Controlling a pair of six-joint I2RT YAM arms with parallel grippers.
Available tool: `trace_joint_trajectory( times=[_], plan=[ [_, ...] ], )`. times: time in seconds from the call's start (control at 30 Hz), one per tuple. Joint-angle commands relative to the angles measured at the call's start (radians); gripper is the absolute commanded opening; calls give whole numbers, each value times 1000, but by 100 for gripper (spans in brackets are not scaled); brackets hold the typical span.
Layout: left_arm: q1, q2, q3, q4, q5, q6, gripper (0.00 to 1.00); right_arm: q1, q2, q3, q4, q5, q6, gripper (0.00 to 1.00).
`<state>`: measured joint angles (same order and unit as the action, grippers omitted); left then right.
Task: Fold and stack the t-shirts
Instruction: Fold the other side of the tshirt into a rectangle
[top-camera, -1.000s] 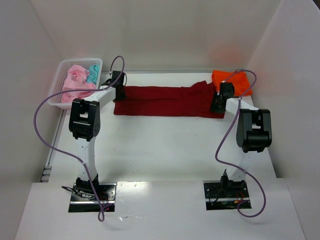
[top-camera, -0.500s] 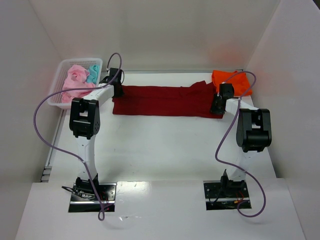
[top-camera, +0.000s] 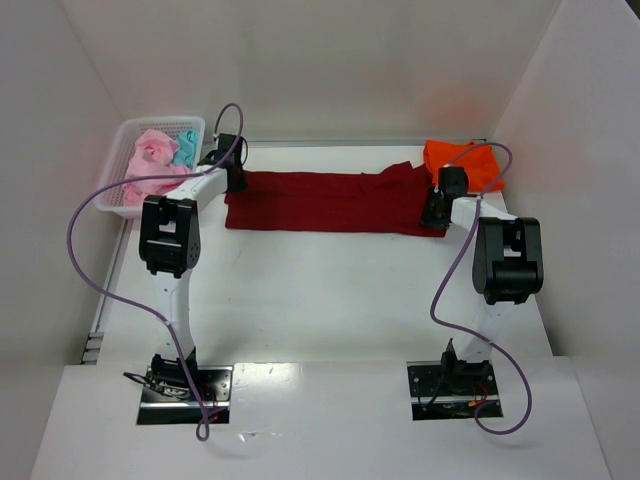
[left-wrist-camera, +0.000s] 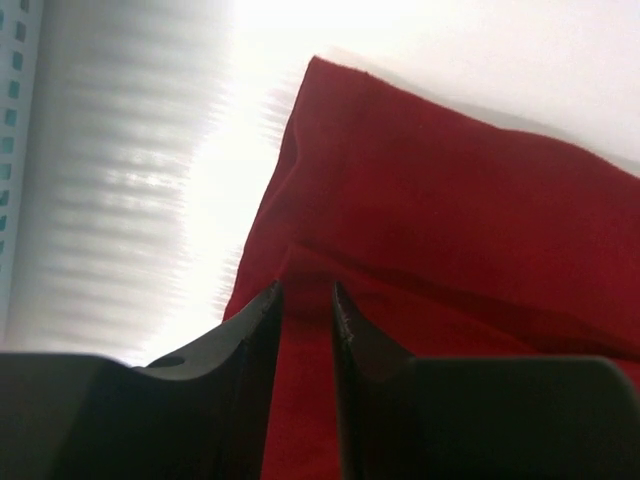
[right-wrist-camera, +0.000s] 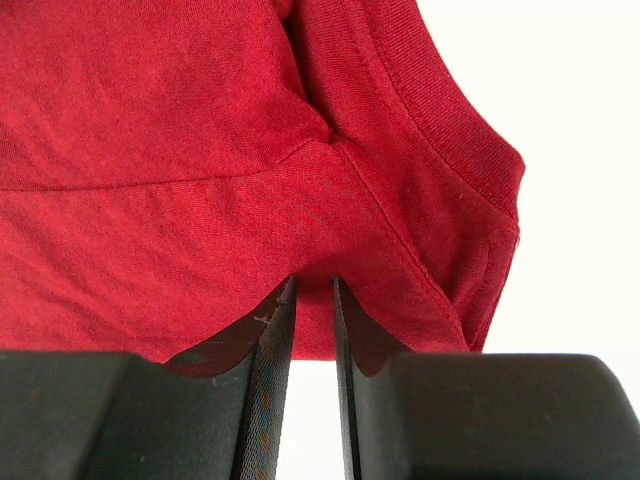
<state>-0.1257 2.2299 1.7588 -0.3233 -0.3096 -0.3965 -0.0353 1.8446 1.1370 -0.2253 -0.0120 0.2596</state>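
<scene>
Table (top-camera: 320, 290) basket (top-camera: 114, 166): pink t-shirts (top-camera: 150, 160), teal t-shirt (top-camera: 185, 153)

Plain white booth, brightly lit
Flat white tabletop (top-camera: 330, 290) boxed in by smooth white panel walls (top-camera: 350, 70) at left, back and right; some glare near the front edge.

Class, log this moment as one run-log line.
left claw: slightly open over dark red t-shirt, left end | right claw: slightly open over it, right end | shirt: spread on table

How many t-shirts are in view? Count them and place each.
4: dark red shirt spread mid-table, orange shirt far right, pink shirt and teal shirt in the basket; more may hide there.
</scene>
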Motion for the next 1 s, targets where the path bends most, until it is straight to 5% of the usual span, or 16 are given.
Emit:
trace_joint_trajectory(
  times=[0.0,0.17,0.27,0.6,0.77,0.97],
  plan=[
    [6,22,48,29,-6,34,34,5,8,-6,35,21,-11,27],
    [6,53,70,9,-6,35,31,5,8,-6,35,21,-11,27],
    [6,53,61,9,-6,25,38,5,-1,-6,35,21,-20,27],
    [15,-107,25,67,49,64,94,5,-91,44,24,1,-10,32],
    [15,-200,34,89,240,160,99,5,-157,124,12,-28,9,53],
    [6,-240,13,-17,745,549,99,5,-223,159,12,-48,41,85]
  ],
)
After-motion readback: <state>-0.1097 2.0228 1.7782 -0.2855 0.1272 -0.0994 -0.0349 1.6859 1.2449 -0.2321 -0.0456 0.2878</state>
